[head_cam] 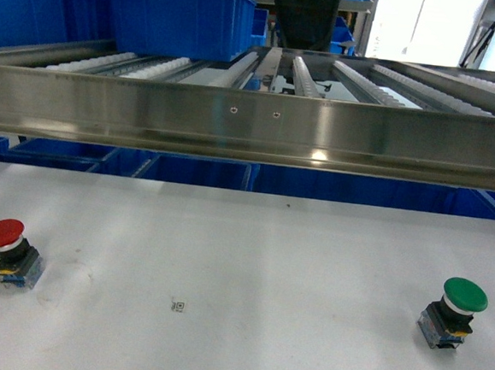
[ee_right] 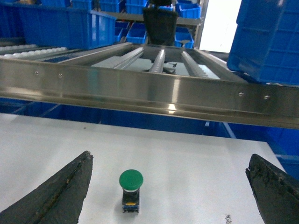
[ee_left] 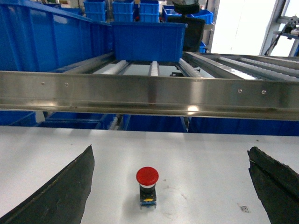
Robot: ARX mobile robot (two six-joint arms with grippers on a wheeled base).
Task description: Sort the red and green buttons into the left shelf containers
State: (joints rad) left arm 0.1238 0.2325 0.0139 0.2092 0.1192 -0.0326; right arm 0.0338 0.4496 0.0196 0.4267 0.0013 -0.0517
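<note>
On the white bench (head_cam: pixel 241 262) in the head view, the red mushroom-capped push-button (head_cam: pixel 6 250) stood near the left edge and the green mushroom-capped push-button (head_cam: pixel 454 311) near the right edge, well apart, each upright on its black-and-blue block base. Neither hand showed in this view. Beyond the bench ran a brushed steel rail (head_cam: pixel 252 125) fronting a roller shelf, and on its left side sat a large, deep, bright-blue plastic bin (head_cam: pixel 179 17), with another blue wall at the far left. That layout likely put one button before each arm, with the bins up and to the left as the goal.

Seen by the left wrist camera, the left hand (ee_left: pixel 170 186) was spread wide, its two dark fingers (ee_left: pixel 60 196) framing the red button, which stood between them and touched neither. The hand looked lined up for a straight approach, so the cap would pass between the fingers. The blue bins rose behind the rail, one straight ahead (ee_left: pixel 148 41) and a bigger wall at left.

Seen by the right wrist camera, the right hand (ee_right: pixel 170 191) was likewise spread wide and empty, and the green button (ee_right: pixel 130 189) stood between its fingers (ee_right: pixel 58 193), nearer the left one. Nothing was gripped; sorting had not begun, by my judgement.
</note>
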